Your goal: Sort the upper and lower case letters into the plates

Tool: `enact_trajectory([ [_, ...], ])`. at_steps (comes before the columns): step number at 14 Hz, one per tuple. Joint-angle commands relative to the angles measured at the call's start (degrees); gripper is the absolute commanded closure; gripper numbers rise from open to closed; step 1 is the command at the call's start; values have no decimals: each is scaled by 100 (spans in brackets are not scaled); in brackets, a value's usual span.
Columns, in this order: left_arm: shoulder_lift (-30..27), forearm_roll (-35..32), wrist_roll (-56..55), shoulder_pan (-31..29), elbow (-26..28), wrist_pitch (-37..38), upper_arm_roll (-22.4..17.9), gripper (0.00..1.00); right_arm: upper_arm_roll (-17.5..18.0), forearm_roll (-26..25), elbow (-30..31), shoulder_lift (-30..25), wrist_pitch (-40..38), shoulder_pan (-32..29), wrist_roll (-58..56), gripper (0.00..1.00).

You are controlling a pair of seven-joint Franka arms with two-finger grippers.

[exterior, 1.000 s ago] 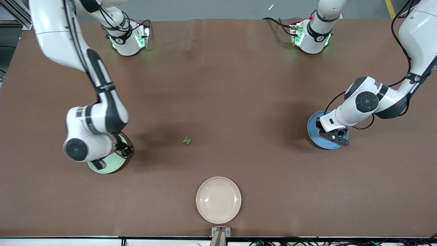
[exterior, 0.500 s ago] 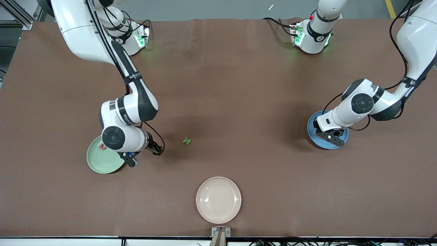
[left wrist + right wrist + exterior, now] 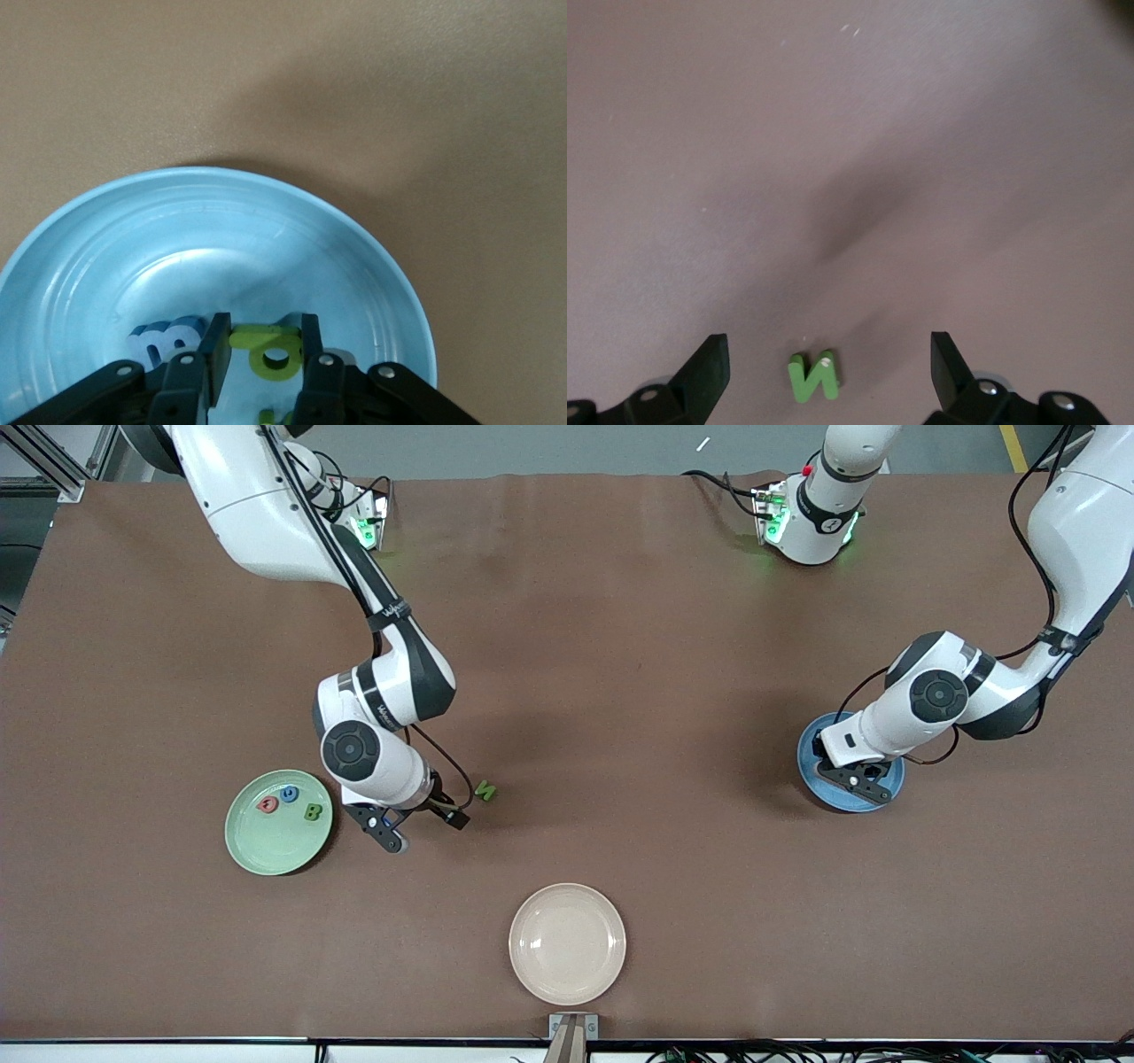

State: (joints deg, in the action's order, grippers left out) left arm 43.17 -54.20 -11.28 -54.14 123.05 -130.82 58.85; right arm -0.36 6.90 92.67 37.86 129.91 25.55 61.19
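Right wrist view: wide-open, empty right pincer [image 3: 828, 376] should be centred over the small green foam N [image 3: 813, 377]; left pincer [image 3: 260, 354], over the sky-blue round plate [image 3: 89, 257], is seemingly clamped on a green letter [image 3: 270, 347].

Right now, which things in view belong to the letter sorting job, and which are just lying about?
Belonging to the job:
- green N on the table, the open right claw close beside it
- mint plate with three letters
- blue plate with letters, the left claw over it

Lying about:
- cream plate, nearest the front camera
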Motion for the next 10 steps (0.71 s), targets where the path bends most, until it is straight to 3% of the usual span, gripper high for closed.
enact_trajectory([
  [1, -45, -108, -15, 17, -35, -75, -41, 60, -17, 84, 242, -34, 367, 151, -107, 0],
  [2, -54, -99, -15, 17, -44, -75, -41, 50, -17, 84, 234, -16, 438, 204, -116, 0],
  [4, -80, -90, -76, 0, -70, -75, -32, 1, -17, 57, 234, 133, 526, 301, -168, 0],
  [7, -282, 381, -217, -131, -271, 257, 125, 0, -17, 5, 233, 274, 605, 380, -718, 0],
  [10, -291, 1217, -164, -141, -1140, 1538, 582, 0, -17, 66, 234, 327, 614, 450, -933, 0],
])
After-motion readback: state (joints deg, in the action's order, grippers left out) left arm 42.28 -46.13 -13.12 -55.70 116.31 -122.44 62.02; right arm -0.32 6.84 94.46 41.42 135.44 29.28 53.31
